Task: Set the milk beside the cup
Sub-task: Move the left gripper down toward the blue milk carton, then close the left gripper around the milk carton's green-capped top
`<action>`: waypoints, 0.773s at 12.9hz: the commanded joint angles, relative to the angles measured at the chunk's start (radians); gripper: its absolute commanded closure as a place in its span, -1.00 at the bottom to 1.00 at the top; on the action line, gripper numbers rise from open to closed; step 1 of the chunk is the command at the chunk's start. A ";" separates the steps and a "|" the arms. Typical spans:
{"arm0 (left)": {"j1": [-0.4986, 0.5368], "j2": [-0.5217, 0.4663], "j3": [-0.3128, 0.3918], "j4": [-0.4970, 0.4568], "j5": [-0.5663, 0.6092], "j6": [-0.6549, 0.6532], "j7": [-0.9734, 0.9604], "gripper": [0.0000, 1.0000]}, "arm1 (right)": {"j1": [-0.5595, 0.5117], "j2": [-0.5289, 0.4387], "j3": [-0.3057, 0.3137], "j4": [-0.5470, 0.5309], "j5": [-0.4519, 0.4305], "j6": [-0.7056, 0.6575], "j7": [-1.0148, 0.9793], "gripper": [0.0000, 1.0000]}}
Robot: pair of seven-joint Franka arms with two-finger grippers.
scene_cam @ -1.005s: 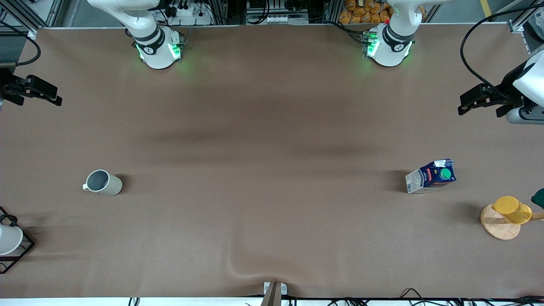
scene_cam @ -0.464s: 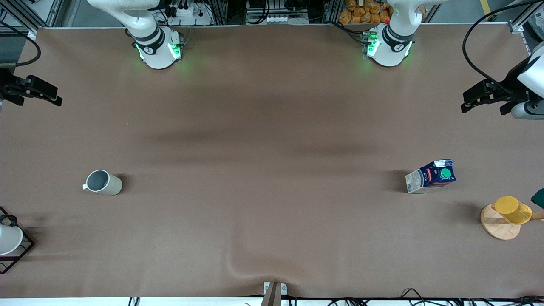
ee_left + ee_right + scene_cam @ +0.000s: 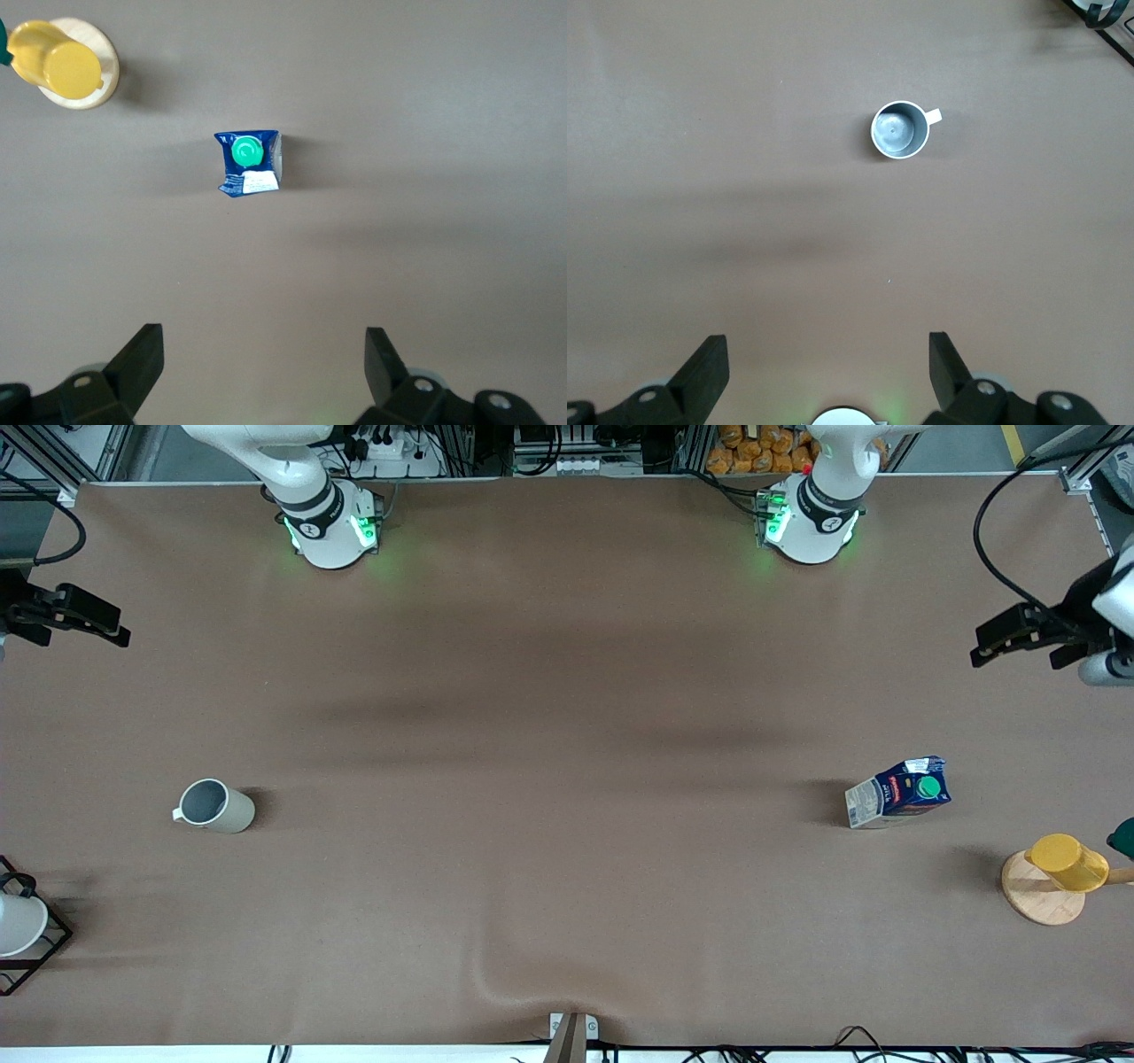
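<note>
The milk (image 3: 899, 793), a dark-blue carton with a green cap, stands upright toward the left arm's end of the table; it also shows from above in the left wrist view, milk (image 3: 250, 164). The cup (image 3: 213, 806), a pale grey mug with a small handle, stands toward the right arm's end, cup (image 3: 901, 129). My left gripper (image 3: 1019, 648) hangs open and empty over the table's edge at the left arm's end, left gripper (image 3: 264, 354). My right gripper (image 3: 75, 633) waits open and empty over the edge at the right arm's end, right gripper (image 3: 828, 354).
A yellow cup (image 3: 1066, 861) sits on a round wooden disc (image 3: 1032, 899) near the milk, nearer the front camera, with a green thing (image 3: 1123, 837) beside it. A white cup in a black wire frame (image 3: 19, 930) stands near the mug. The table cover has a wrinkle (image 3: 496, 983).
The left gripper has drifted outward toward the left arm's end of the table. The right gripper, the milk and the cup have not moved.
</note>
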 commanded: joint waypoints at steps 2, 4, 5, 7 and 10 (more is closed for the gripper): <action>0.044 0.143 -0.006 0.008 0.038 0.126 0.010 -1.00 | -0.010 0.004 0.004 0.010 0.010 -0.010 0.001 -1.00; 0.078 0.225 -0.004 0.007 0.043 0.205 0.018 -1.00 | -0.012 0.004 0.004 0.010 0.010 -0.010 0.001 -1.00; 0.090 0.245 -0.006 0.007 0.047 0.208 0.018 -1.00 | -0.012 0.004 0.004 0.010 0.010 -0.010 0.001 -1.00; 0.074 0.291 -0.010 0.007 0.076 0.217 0.015 -1.00 | -0.012 0.006 0.004 0.010 0.010 -0.010 0.000 -1.00; 0.032 0.337 -0.016 0.007 0.127 0.236 0.007 -1.00 | -0.015 0.012 0.004 0.013 -0.003 -0.004 -0.008 -1.00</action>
